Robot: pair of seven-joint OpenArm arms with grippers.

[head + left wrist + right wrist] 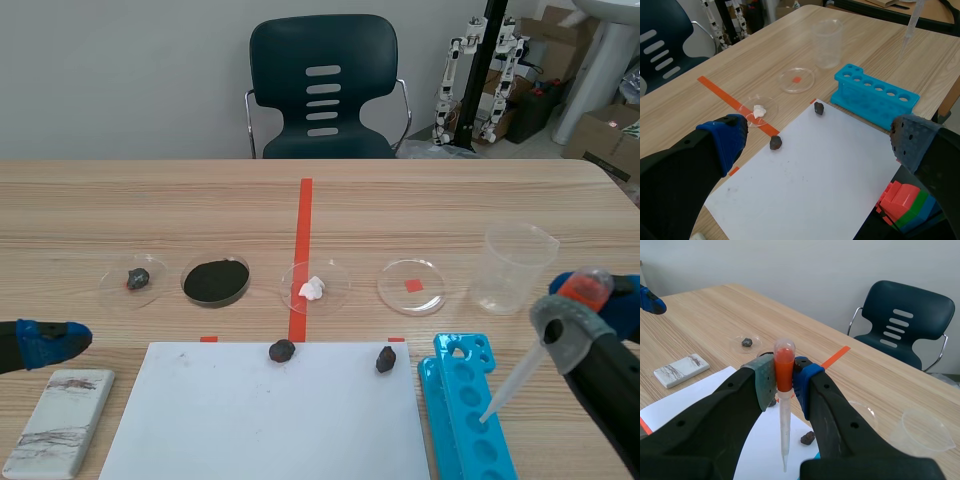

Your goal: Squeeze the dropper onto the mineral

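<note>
Dropper [515, 380] with an orange-filled bulb, seen from the scene camera. It is clamped at the bulb by the right gripper [583, 303] at the table's near right. Its clear stem slants down, and its tip hangs over a blue tube rack [470, 440]. A mineral lump [282, 350] lies at the far edge of a white sheet [270, 420], by the orange tape line. A second lump [386, 359] lies at the same edge, nearer the rack. A clear beaker [513, 267] stands beyond the rack. The left gripper [45, 340] is at the near left, above a white tile [60, 425].

Left wrist camera: this gripper's fingers are spread wide and hold nothing. They are above the sheet, with both lumps ahead of them. The dropper's tip shows beyond the rack.

Right wrist camera: the bulb is pinched between the two pads — one grey, one blue — and the stem points down. The second lump lies on the sheet, just ahead of the tip and apart from it.
</note>
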